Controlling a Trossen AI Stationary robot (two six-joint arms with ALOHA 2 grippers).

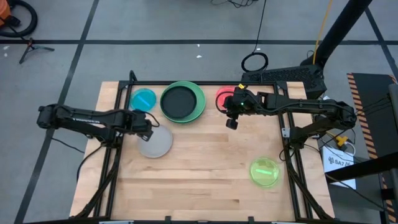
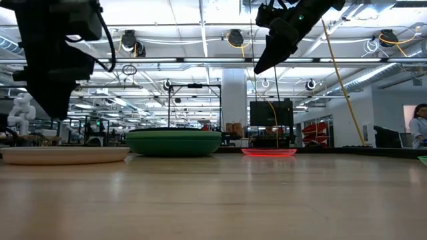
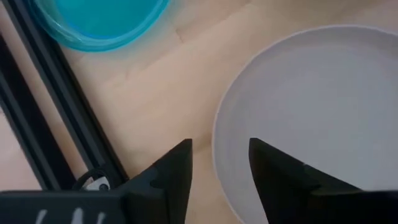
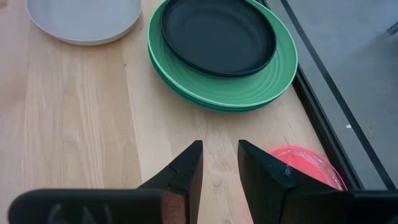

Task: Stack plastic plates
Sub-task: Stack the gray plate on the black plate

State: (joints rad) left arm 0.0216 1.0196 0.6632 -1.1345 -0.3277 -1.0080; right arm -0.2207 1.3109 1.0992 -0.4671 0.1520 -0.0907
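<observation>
A grey plate (image 1: 155, 142) lies flat on the wooden table at the left. My left gripper (image 3: 219, 155) hovers open just above it, one finger over the plate and one over the bare wood, the plate's rim (image 3: 217, 134) below the gap. At the far edge a black plate (image 4: 217, 34) rests inside green plates (image 1: 198, 106). A blue plate (image 1: 143, 99) lies to their left and a pink plate (image 1: 222, 98) to their right. A yellow-green plate (image 1: 265, 171) lies near the right. My right gripper (image 1: 231, 123) hangs high beside the pink plate, its fingers apart with nothing between them.
A black metal frame rail (image 3: 37, 124) runs along the table's left edge close to my left gripper, and another (image 4: 323, 118) runs beside the pink plate. Bare wood (image 1: 205, 180) fills the middle and near part of the table.
</observation>
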